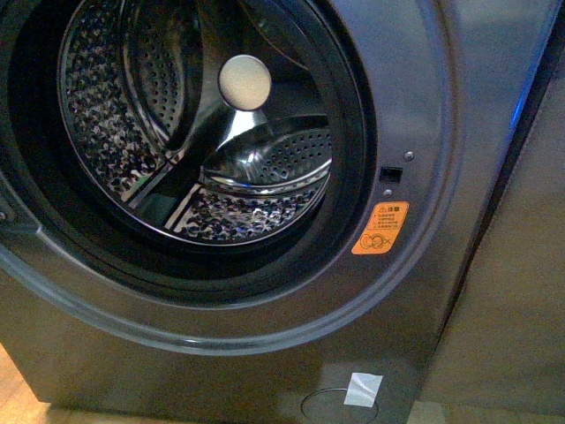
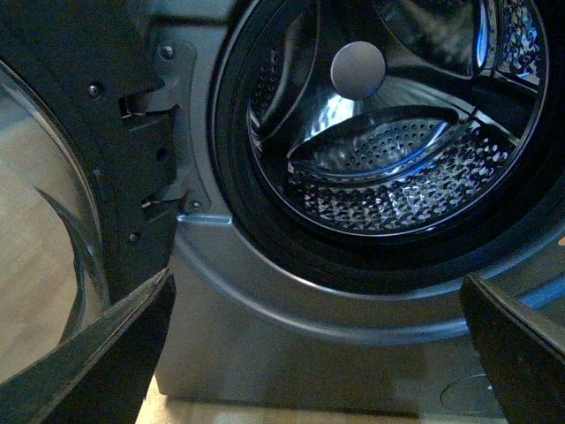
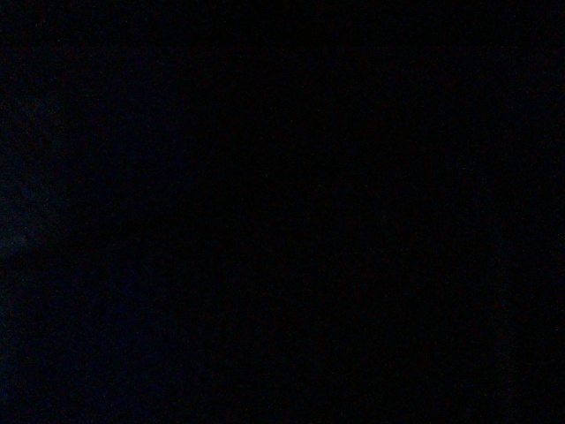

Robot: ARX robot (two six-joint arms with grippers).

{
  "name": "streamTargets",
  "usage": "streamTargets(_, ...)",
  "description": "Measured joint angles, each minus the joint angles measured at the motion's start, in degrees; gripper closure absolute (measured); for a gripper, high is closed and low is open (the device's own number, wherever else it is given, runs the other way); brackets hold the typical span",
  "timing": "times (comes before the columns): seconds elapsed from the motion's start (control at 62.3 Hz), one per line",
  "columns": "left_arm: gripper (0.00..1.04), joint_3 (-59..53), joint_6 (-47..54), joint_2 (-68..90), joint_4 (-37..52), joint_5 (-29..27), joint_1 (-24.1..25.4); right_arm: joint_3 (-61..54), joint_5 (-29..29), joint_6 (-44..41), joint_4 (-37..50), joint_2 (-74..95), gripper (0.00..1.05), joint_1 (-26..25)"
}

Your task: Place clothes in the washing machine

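The grey washing machine (image 1: 424, 132) fills the front view, its black-rimmed porthole open onto the perforated steel drum (image 1: 256, 212). An orange warning sticker (image 1: 380, 228) sits right of the porthole. No clothes show in the drum or anywhere else. The left wrist view shows the same machine (image 2: 265, 327) and drum (image 2: 397, 177), with the open door (image 2: 106, 159) swung out at the hinge side. My left gripper (image 2: 322, 353) is open and empty in front of the machine's lower panel, below the porthole; its dark fingers (image 2: 106, 362) stand wide apart. The right wrist view is dark. Neither arm shows in the front view.
A beige panel (image 1: 521, 291) stands right of the machine. A round cover with a white label (image 1: 362, 389) sits low on the front panel. Wooden floor (image 1: 18, 397) shows at the bottom left and below the machine in the left wrist view (image 2: 265, 413).
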Motion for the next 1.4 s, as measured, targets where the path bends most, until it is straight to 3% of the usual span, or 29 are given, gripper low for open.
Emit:
streamTargets(0.032,0.07,0.0,0.0,0.0,0.0,0.0,0.0,-0.07,0.09,0.04,0.28,0.0,0.09,0.0)
streamTargets(0.193,0.07,0.0,0.0,0.0,0.0,0.0,0.0,-1.11,-0.26,0.81,2.27,-0.26,0.4,-0.11)
streamTargets(0.562,0.07,0.0,0.0,0.0,0.0,0.0,0.0,-8.17,-1.2,4.37,6.64,-7.21,0.88,0.13)
streamTargets(0.835,0.07,0.0,0.0,0.0,0.0,0.0,0.0,-14.82,-6.29,8.22,9.27,-19.08,0.91,-0.22)
streamTargets(1.397,0.07,0.0,0.0,0.0,0.0,0.02,0.0,-25.11,-22.69,24.41,14.78,-56.72,0.91,-3.08)
